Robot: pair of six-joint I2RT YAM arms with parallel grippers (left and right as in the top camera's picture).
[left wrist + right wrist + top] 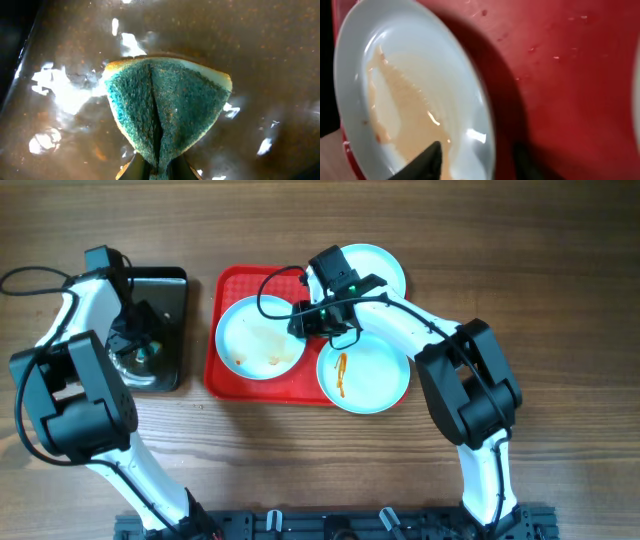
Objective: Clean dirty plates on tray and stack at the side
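Observation:
The red tray (225,375) holds three pale plates. The left plate (260,337) has smeared orange-brown sauce. The front right plate (370,375) has one orange streak. The back right plate (385,265) is partly hidden by my right arm. My right gripper (305,320) is closing on the left plate's right rim. In the right wrist view one finger lies inside the plate (410,90) and the other outside it, with the gripper (477,162) closing on the rim. My left gripper (159,167) is shut on a green sponge (167,107) over the black tray (170,290).
The glossy black tray (260,60) on the left is wet and shows bright reflections. Bare red tray floor (570,90) lies right of the left plate. Wooden tabletop (560,270) surrounds both trays. The arm bases stand at the front edge.

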